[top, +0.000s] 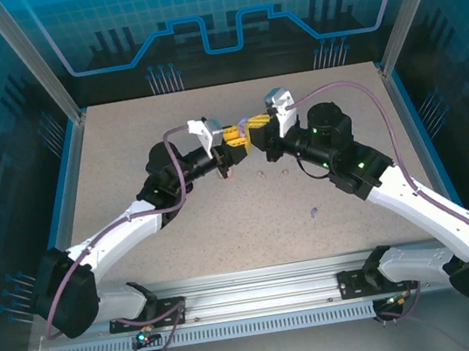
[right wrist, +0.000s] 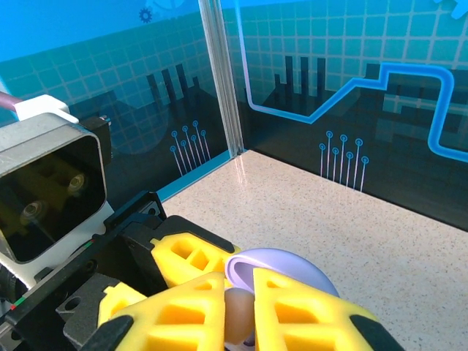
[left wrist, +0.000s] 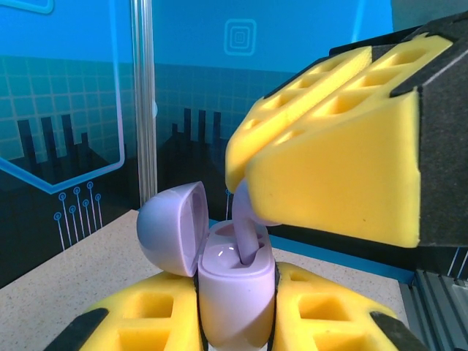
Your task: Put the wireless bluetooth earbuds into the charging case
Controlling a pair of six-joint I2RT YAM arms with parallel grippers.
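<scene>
My left gripper (left wrist: 235, 325) is shut on a lilac charging case (left wrist: 235, 292), held upright above the table with its lid (left wrist: 172, 227) swung open to the left. A lilac earbud (left wrist: 246, 228) stands stem-down in one socket of the case, its head pinched between the yellow pads (left wrist: 336, 168) of my right gripper (right wrist: 240, 316). In the right wrist view the earbud (right wrist: 238, 313) sits between the two pads, with the case lid (right wrist: 292, 265) just behind. From above, the two grippers (top: 231, 143) (top: 256, 133) meet at the table's middle, the case (top: 243, 125) between them.
Two pale pink earbuds (top: 261, 172) (top: 283, 169) lie on the speckled table (top: 225, 230) just in front of the grippers. One lilac earbud (top: 314, 212) lies nearer the right arm. Glass walls and a post (right wrist: 219, 80) bound the table.
</scene>
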